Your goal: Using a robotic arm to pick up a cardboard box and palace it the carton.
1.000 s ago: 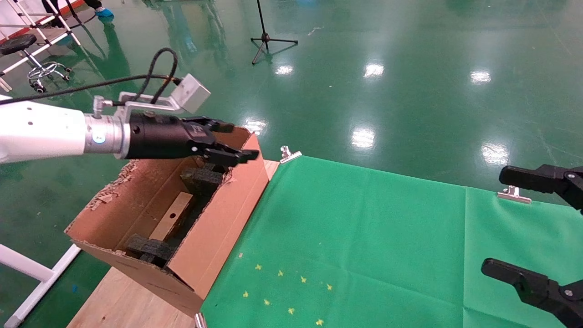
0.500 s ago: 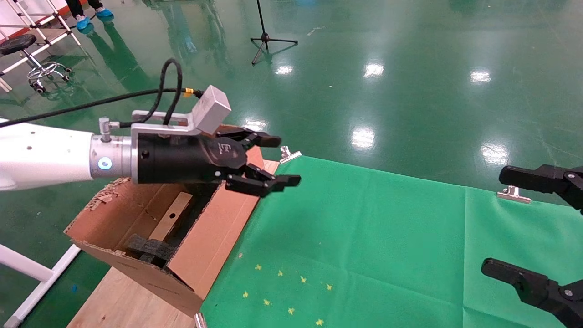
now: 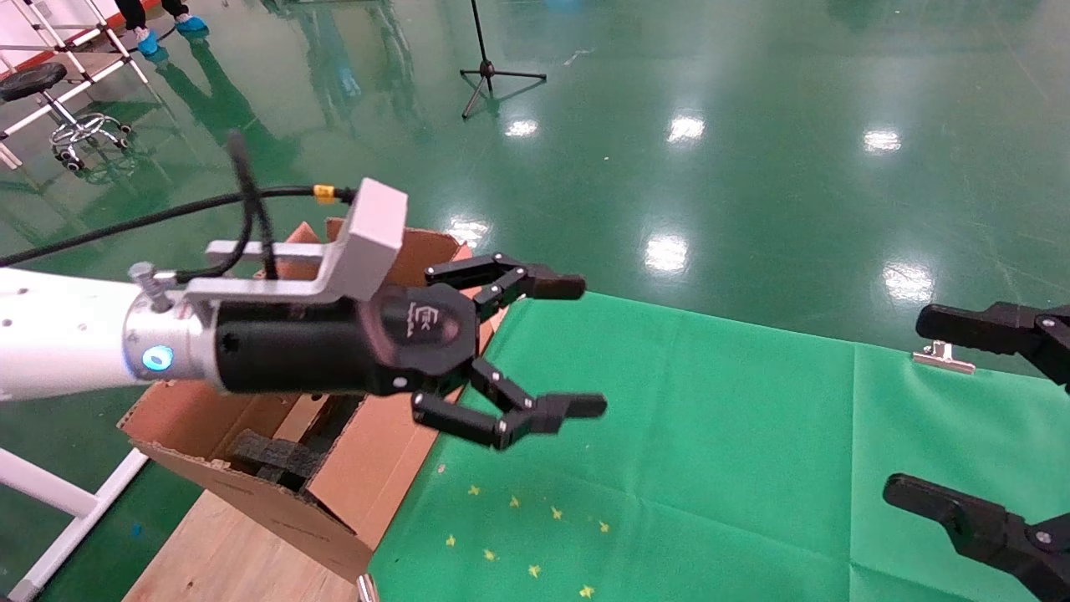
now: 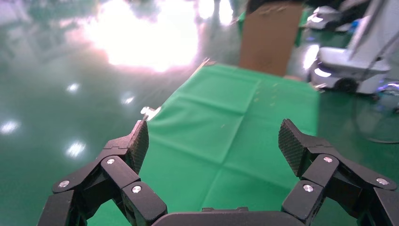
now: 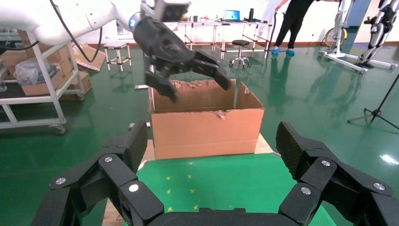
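- The carton [image 3: 393, 468] sits at the far left edge of the green cloth [image 3: 710, 435], foam blocks [image 3: 276, 456] visible inside. Only the near end of a slim cardboard box can be seen in it from here: the arm covers the rest.
- The left gripper [image 3: 568, 347] hangs over the cloth just right of the carton, jaws spread wide, holding nothing.
- So the carton lies behind and below the left gripper, which is nearer.
- The right gripper [image 3: 907, 405] waits at the far right edge, open and empty.

Glossy green floor [image 3: 752, 167] catching ceiling-light glare — a black tripod stand [image 3: 493, 71], a wheeled stool [image 3: 71, 117].
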{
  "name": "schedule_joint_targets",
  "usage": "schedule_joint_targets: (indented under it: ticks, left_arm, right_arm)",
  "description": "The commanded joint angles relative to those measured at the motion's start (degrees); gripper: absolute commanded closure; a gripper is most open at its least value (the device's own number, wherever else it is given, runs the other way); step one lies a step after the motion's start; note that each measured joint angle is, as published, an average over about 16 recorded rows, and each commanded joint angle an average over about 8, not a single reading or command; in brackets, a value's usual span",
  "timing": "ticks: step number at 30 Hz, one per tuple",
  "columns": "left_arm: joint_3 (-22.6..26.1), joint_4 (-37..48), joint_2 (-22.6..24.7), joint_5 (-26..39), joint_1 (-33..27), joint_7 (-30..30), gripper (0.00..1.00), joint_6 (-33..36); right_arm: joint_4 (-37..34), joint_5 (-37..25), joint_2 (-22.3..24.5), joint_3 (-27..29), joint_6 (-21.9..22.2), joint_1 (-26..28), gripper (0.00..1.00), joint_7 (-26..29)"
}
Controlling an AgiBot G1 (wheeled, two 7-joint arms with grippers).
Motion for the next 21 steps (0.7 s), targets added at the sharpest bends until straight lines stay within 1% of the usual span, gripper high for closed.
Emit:
schedule_joint_targets:
  ticks: [1, 11, 15, 21]
  left_arm:
    - [-1.33, -1.26, -0.03, -1.72, 1.45, 1.01, 0.0, 0.96]
    - [-7.18, -6.84, -0.17, -9.3, 7.78, 5.32, 0.0, 5.17]
    - [-8.04, -7.66, -0.19, -10.46, 8.72, 5.8, 0.0, 5.81]
    - [-7.62, -7.19, -0.19, -9.92, 8.26, 5.5, 0.0, 5.52]
  right_arm:
    - [0.0, 0.0, 0.0, 0.0, 0.0, 0.0, 0.0, 0.0]
    - [-0.01, 0.0, 0.0, 0.0, 0.01, -0.01, 0.0, 0.0]
    - [-0.01, 0.01, 0.0, 0.0, 0.02, -0.02, 0.0, 0.0]
    - [-0.01, 0.01, 0.0, 0.0, 0.02, -0.02, 0.0, 0.0]
